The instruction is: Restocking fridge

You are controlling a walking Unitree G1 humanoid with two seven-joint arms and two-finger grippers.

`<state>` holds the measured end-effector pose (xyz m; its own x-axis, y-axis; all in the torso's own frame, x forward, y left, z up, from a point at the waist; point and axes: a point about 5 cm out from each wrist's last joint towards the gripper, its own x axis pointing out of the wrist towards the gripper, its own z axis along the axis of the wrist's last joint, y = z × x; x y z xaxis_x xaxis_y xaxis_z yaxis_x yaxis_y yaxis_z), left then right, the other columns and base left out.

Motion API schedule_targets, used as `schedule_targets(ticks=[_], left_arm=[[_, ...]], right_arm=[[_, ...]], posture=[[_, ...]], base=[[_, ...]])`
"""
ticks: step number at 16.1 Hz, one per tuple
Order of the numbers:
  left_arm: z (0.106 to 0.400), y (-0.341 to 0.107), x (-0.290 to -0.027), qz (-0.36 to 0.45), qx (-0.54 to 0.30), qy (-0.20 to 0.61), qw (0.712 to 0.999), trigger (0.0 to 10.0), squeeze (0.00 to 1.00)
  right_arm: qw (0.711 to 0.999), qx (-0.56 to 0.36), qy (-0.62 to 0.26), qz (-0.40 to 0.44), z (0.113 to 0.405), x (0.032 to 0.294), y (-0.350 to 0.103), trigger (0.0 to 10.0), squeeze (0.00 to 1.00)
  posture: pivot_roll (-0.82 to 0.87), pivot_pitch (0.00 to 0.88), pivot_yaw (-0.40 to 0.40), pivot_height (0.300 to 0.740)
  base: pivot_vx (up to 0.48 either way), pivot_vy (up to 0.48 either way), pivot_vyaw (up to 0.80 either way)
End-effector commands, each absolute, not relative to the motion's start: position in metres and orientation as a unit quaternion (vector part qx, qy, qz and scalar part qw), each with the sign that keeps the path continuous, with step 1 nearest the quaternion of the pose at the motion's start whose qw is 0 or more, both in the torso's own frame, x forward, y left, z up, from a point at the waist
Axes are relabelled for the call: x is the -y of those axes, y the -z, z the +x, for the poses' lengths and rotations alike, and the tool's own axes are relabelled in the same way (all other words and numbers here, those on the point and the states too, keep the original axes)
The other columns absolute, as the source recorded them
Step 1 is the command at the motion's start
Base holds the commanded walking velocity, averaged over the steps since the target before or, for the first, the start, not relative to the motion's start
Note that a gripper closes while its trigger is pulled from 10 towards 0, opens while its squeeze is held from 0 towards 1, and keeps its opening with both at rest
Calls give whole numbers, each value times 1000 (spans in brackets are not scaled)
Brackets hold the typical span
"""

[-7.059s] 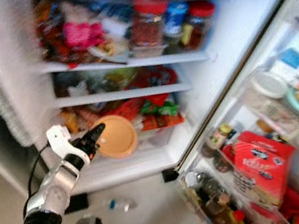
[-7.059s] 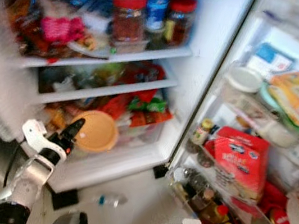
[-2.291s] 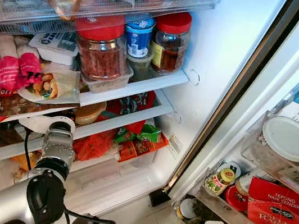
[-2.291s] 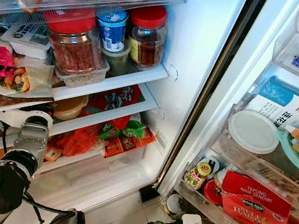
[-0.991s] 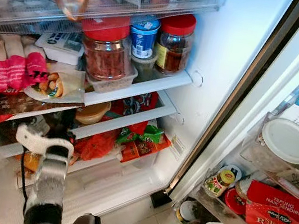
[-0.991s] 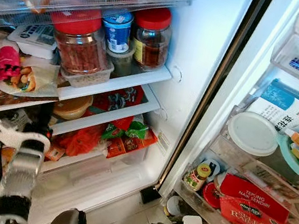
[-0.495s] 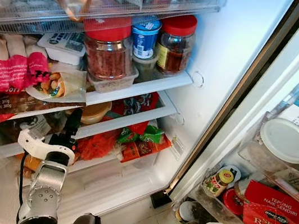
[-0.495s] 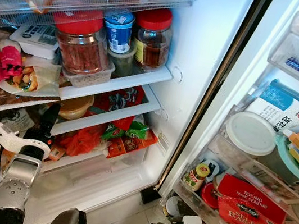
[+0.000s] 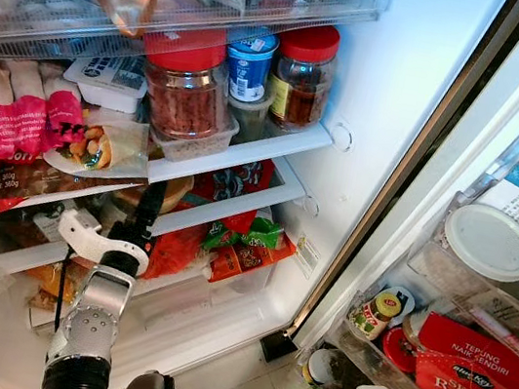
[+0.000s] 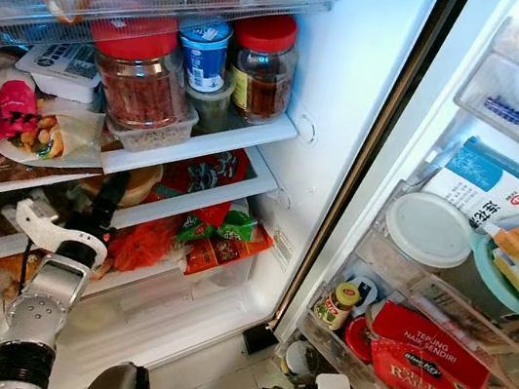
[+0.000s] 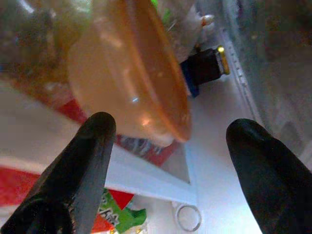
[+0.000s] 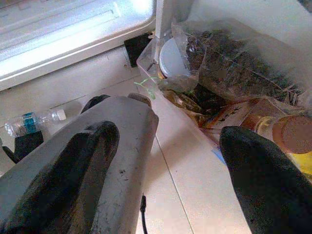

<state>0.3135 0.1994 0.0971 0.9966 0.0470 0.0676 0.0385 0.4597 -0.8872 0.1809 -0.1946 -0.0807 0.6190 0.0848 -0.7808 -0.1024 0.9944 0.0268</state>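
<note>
The left claw point(image 11: 165, 161) is spread wide and holds nothing; its fingers point(image 9: 149, 209) point at the orange bowl point(image 11: 131, 73), which sits on the fridge's middle shelf point(image 9: 228, 204). The wrist view shows the bowl tilted on its side, at 11 o'clock. The right claw point(image 12: 165, 161) hangs wide open above the tiled floor point(image 12: 195, 195), a water bottle point(image 12: 31, 122) lying at 9 o'clock.

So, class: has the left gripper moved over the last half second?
Yes. The left gripper has shifted right and up along the shelf edge, toward the orange bowl.
</note>
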Motion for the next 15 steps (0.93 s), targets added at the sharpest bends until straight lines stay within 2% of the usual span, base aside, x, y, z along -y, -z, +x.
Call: schedule_targets(ticks=[1, 7, 15], left_arm=[[315, -96, -200, -517, 39, -3, 855, 10000, 0], [331, -94, -196, -519, 37, 3, 854, 10000, 0], [331, -94, -196, -519, 37, 3, 854, 10000, 0]], right_arm=[[880, -471, -54, -8, 160, 194, 91, 10000, 0], [880, -471, -53, -10, 160, 195, 91, 10000, 0], [880, -471, -53, -10, 160, 195, 91, 10000, 0]], posture=[[-138, 122, -45, 632], [-141, 119, -48, 632], [-141, 119, -48, 632]], base=[[0, 0, 0], [0, 0, 0], [0, 0, 0]])
